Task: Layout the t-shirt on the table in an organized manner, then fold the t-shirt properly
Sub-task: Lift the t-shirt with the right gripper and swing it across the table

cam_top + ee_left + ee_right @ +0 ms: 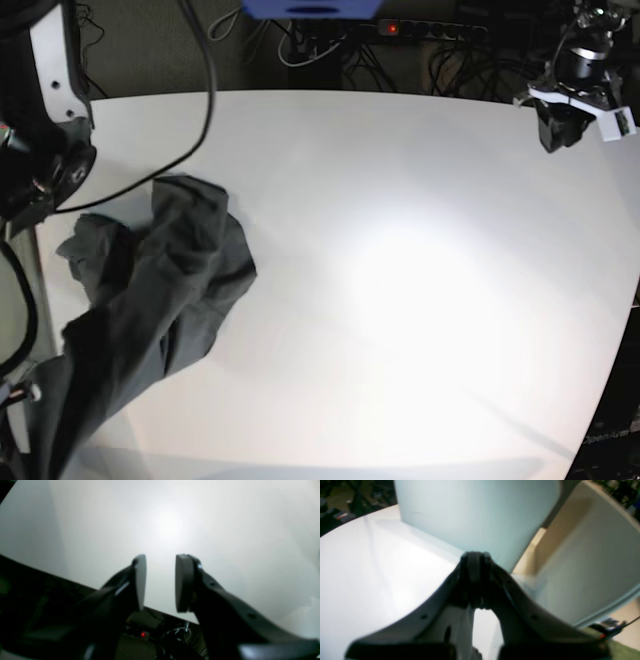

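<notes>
The dark grey t-shirt (165,290) lies crumpled on the left part of the white table (400,280), and its lower end is lifted toward the near left. My left gripper (160,560) is open over bare table (170,525) with nothing between its pads. In the base view that arm's end (568,105) sits at the far right corner, far from the shirt. My right gripper (476,555) is shut on the shirt, above the table (370,575). Its arm (45,120) stands at the far left, beside the shirt.
A power strip (420,28) with a red light and loose cables lie behind the table's far edge. A black cable (205,110) droops over the far left of the table. In the right wrist view a white upright panel (475,512) and a pale tilted board (595,567) stand close ahead.
</notes>
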